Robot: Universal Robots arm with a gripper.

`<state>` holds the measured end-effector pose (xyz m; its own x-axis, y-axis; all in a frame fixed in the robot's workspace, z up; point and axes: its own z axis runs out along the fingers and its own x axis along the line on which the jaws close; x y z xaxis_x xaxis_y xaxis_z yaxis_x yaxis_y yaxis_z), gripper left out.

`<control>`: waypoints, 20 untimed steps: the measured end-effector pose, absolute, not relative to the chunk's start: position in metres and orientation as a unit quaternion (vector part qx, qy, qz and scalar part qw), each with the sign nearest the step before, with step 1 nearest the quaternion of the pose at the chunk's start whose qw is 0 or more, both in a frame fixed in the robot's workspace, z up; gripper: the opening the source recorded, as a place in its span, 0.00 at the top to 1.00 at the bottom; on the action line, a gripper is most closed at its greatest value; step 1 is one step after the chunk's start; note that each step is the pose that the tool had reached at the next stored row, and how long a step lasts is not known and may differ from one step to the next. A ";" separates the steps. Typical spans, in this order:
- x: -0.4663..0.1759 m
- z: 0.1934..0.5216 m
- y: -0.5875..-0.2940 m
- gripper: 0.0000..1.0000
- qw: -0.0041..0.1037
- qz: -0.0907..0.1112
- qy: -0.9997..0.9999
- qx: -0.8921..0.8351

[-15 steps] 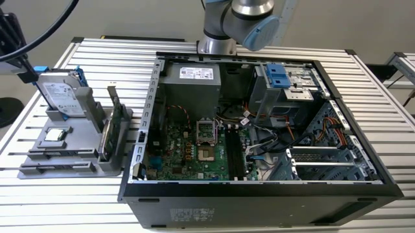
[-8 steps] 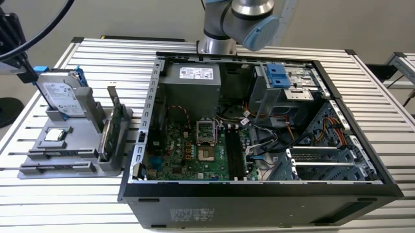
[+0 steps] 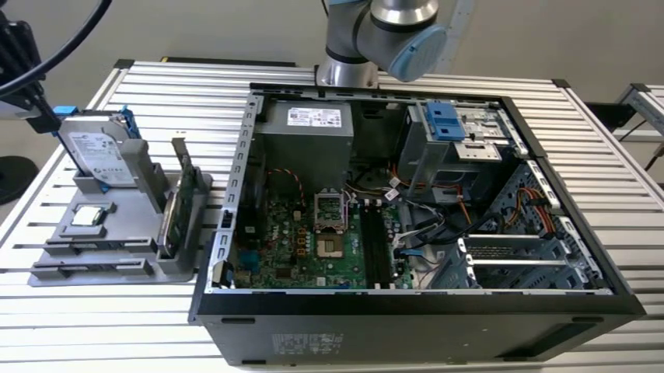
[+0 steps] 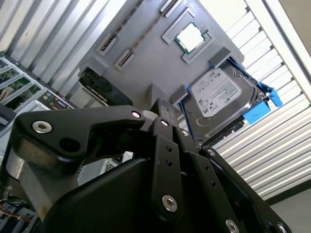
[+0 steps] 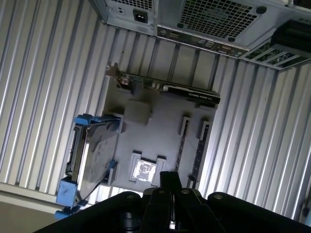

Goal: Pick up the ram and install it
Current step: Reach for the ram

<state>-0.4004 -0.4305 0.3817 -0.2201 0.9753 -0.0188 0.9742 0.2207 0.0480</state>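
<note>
Arm's gripper (image 5: 170, 178) hovers over the tray (image 5: 160, 111), fingers pressed together w/ nothing btwn them, tips near the CPU (image 5: 145, 170) in its pocket (first wrist view). Where the ram is, can't tell for sure: a dark strip (image 5: 198, 148) in the tray's long slot, just beside the tips, may be it edge-on, but no blue shows to confirm. Risks, as I judge them: coming down closed, the tips would land on the stick's top edge instead of straddling it, and could crack it or knock it askew. The HDD (image 4: 214, 97) and card (image 5: 165, 86) stand tall on the same tray, so a sideways approach could clip either. A shallow or off-centre pinch may let a thin stick tilt or slip. Inside the case (image 3: 415, 326), loose cables (image 3: 425, 225) lie right by the board's slots (image 3: 371, 241), so a snag is poss., and a stick not square to its slot won't seat and pressing on could bend it. Writing: white label on HDD, white sticker on PSU (image 3: 306, 136), another on the case's outer wall. All carry print, none I can read out.
</note>
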 end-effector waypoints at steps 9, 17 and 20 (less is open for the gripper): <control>-0.401 0.382 -0.431 1.00 0.022 0.013 0.777 0.630; -0.401 0.382 -0.431 0.00 0.022 0.013 0.776 0.630; -0.401 0.382 -0.431 0.00 0.022 0.013 0.776 0.631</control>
<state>-0.4005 -0.4305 0.3817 -0.2039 0.9788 -0.0188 0.9777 0.2046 0.0480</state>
